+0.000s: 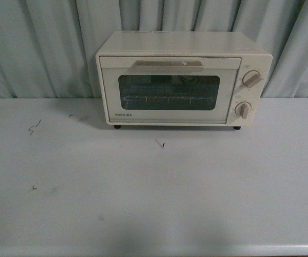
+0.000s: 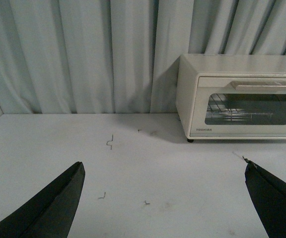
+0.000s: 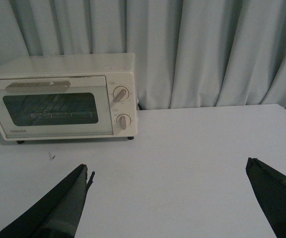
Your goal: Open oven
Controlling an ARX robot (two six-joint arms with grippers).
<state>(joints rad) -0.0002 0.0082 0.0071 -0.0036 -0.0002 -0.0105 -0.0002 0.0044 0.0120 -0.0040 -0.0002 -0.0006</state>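
Sitting at 12 o'clock near the far edge of the tabletop (image 1: 143, 193), the oven (image 1: 170, 91) has its door shut, bar handle (image 1: 168, 66) along the top. My left jaws and right jaws are spread wide, holding nothing, well apart from it.

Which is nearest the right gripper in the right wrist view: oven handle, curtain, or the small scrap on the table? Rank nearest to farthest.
1. The scrap: on the table in front of the oven, nearest the right gripper.
2. The handle: across the top of the oven's shut door.
3. The curtain: behind the oven, farthest.
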